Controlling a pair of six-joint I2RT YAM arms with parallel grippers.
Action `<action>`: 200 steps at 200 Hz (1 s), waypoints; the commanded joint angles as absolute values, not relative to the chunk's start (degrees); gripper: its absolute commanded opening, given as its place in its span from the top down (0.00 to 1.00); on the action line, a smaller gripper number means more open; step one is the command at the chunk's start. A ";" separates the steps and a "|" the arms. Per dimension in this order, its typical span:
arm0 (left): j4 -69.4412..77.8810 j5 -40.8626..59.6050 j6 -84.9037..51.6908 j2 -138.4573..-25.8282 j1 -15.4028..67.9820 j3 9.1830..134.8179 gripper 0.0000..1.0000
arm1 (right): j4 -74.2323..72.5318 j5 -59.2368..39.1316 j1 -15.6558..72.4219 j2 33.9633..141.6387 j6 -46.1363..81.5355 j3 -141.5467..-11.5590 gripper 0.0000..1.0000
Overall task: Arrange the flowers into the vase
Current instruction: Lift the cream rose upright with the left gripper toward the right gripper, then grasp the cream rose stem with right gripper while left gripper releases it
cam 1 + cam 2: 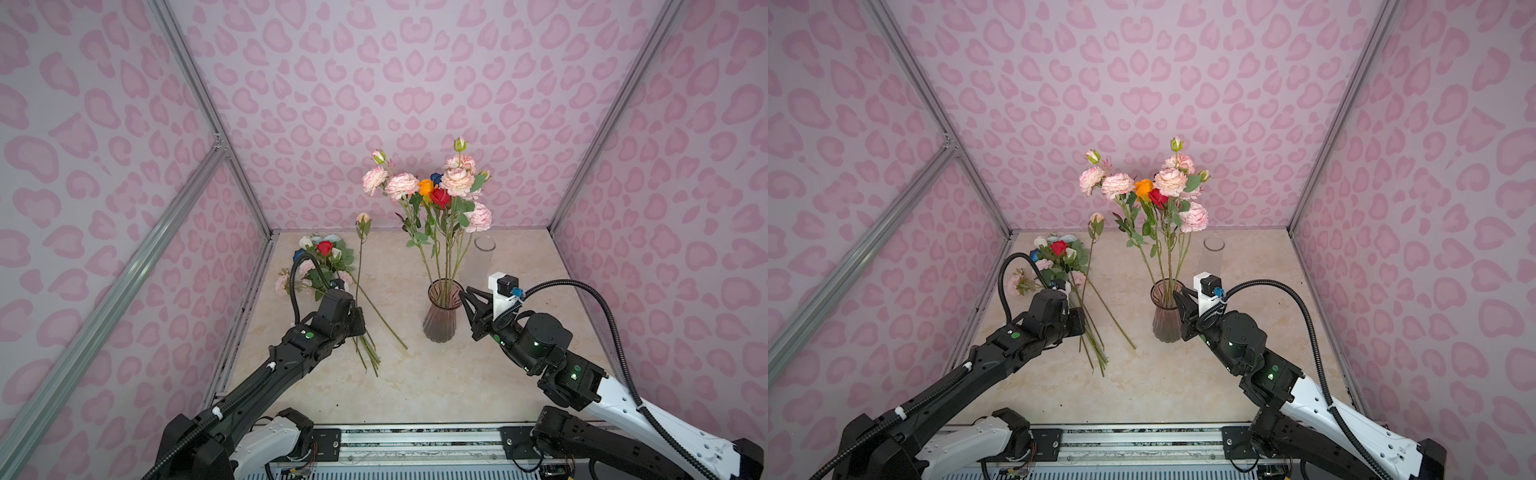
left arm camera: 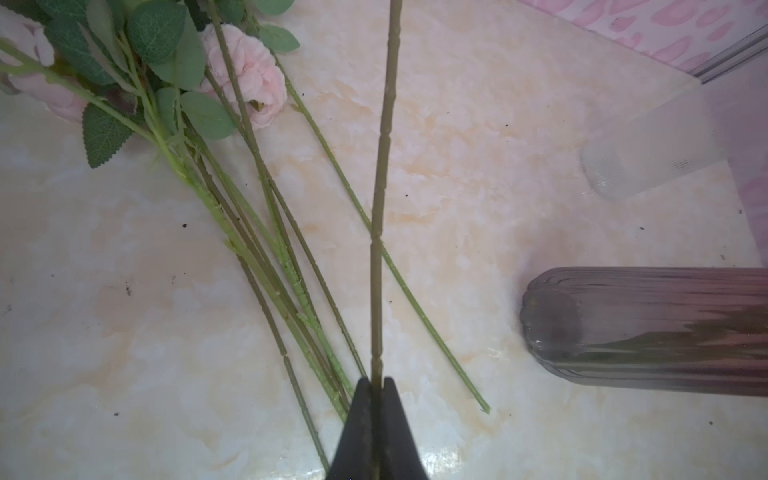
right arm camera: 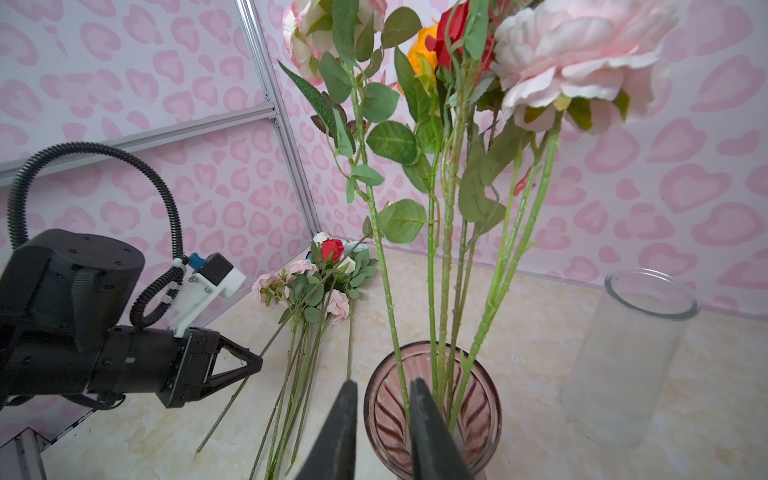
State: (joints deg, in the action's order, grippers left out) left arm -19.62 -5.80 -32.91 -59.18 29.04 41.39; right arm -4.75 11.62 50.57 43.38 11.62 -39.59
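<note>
A ribbed purple glass vase (image 1: 440, 320) (image 1: 1165, 320) (image 2: 644, 328) (image 3: 496, 407) stands mid-table with several flowers (image 1: 419, 187) (image 1: 1142, 189) upright in it: pink, orange and red heads. More flowers (image 1: 324, 257) (image 1: 1059, 253) (image 3: 328, 270) lie in a pile at the back left, stems fanned toward the front. My left gripper (image 1: 357, 328) (image 1: 1081, 328) (image 2: 376, 380) (image 3: 257, 361) is shut on one stem (image 2: 380, 208). That stem slants up to a pale bud (image 1: 363, 218) (image 1: 1096, 217). My right gripper (image 1: 462, 294) (image 1: 1177, 296) (image 3: 383, 380) is open and is just to the right of the vase near its top, both fingers outside.
A clear glass jar (image 1: 484, 245) (image 1: 1214, 245) (image 2: 648, 145) (image 3: 636, 353) stands empty behind the vase at the right. One loose stem (image 1: 382, 320) lies slanted between the pile and the vase. Pink patterned walls close in the back and both sides.
</note>
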 commanded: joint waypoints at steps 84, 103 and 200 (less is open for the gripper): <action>9.37 -0.64 -25.84 -26.45 29.16 31.02 0.97 | -1.86 3.37 50.88 45.30 8.83 -50.57 0.66; 14.82 5.18 -23.12 -24.86 29.52 30.30 0.97 | -1.44 -0.87 50.93 47.91 8.36 -55.02 0.58; 16.51 6.68 -12.22 -34.40 46.52 36.30 0.97 | -6.77 -19.30 51.06 66.52 16.30 -78.13 0.46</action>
